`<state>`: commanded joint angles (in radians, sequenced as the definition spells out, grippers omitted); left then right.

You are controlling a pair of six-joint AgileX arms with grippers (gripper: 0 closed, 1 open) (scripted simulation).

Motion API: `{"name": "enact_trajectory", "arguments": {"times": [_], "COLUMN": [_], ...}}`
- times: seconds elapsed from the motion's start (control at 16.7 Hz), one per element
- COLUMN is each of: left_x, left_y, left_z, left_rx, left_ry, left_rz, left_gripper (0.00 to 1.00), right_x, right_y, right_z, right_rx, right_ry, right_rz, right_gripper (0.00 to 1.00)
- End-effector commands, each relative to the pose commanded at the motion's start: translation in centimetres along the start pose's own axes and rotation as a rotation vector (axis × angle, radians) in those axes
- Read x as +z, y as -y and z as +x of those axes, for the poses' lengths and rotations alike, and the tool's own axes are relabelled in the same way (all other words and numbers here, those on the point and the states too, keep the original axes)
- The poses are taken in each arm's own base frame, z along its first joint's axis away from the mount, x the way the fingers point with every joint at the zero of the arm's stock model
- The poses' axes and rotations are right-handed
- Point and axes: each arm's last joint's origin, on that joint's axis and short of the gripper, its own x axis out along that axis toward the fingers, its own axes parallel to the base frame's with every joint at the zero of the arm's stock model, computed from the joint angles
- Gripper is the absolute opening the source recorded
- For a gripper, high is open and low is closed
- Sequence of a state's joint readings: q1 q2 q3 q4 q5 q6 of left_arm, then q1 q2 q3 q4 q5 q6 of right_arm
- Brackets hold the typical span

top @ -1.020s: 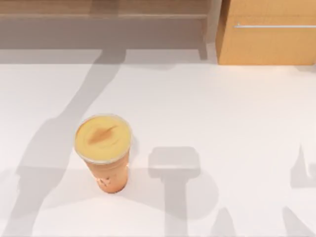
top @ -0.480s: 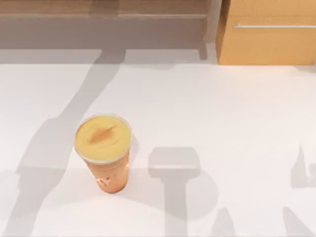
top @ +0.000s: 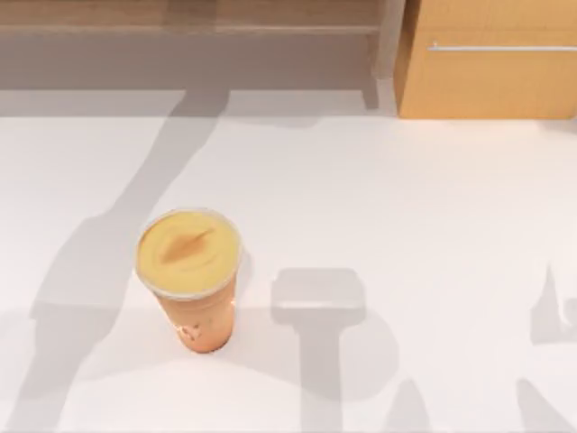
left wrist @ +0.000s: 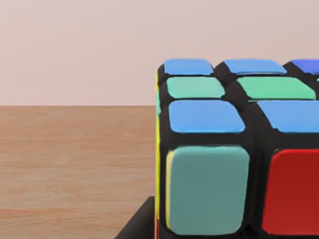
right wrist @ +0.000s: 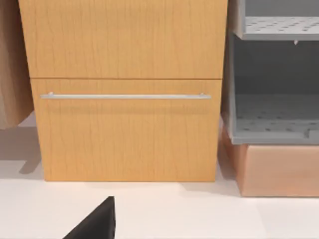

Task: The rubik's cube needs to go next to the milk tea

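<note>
My left gripper (left wrist: 135, 226) appeared as a black sliver in the left wrist view. I could not tell whether it was spread, pressed together or pinching anything. The rubik's cube (left wrist: 234, 149) loomed just beside that sliver, very near the wrist camera. It sat level, with blue and green squares on its upper face. The face toward the camera had a pale green square and a red one, and a thin yellow strip edged the side face. A wood-grain surface (left wrist: 75, 164) and a plain pinkish wall (left wrist: 79, 50) lay behind it. Where the cube stood relative to the table I could not tell.

My right gripper (right wrist: 94, 224) showed as a black wedge over the white table top, its state likewise beyond telling. It faced a wooden cabinet (right wrist: 124, 89) with a long metal handle (right wrist: 124, 95). A grey shelf unit (right wrist: 274, 99) stood beside the cabinet.

From above, the milk tea (top: 188, 275) stood upright at about 8 o'clock from the middle of the white table (top: 406, 198), its yellowish lid bearing a brown smudge. The wooden cabinet stood beyond the table at 1 o'clock. Grey arm shadows crossed the table around the cup.
</note>
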<state>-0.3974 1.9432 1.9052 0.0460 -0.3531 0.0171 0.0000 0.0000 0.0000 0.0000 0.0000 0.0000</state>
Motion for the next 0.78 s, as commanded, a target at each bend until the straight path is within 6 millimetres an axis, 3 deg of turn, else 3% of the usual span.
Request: {"name": "enact_trajectory", "arguments": {"times": [0.18,0.3,0.6,0.78], "left_x": [0.5,1.9,5.1,3.0], "left_y": [-0.3,-1.3,-6.5,-9.2], "left_z": [-0.3,-1.4,-7.5,-10.9], "left_rx": [-0.005,-0.025,-0.101,-0.139], "left_ry": [0.003,-0.004,-0.155,-0.403], "left_rz": [0.0,0.002,0.021,0.025], "left_gripper": [0.0,0.0,0.0,0.0], "right_x": [0.0,0.0,0.0,0.0], "right_y": [0.0,0.0,0.0,0.0], "right_z": [0.0,0.0,0.0,0.0], "right_rx": [0.0,0.0,0.0,0.0], "right_ry": [0.0,0.0,0.0,0.0], "right_rz": [0.0,0.0,0.0,0.0], "right_gripper": [1.0,1.0,1.0,1.0]}}
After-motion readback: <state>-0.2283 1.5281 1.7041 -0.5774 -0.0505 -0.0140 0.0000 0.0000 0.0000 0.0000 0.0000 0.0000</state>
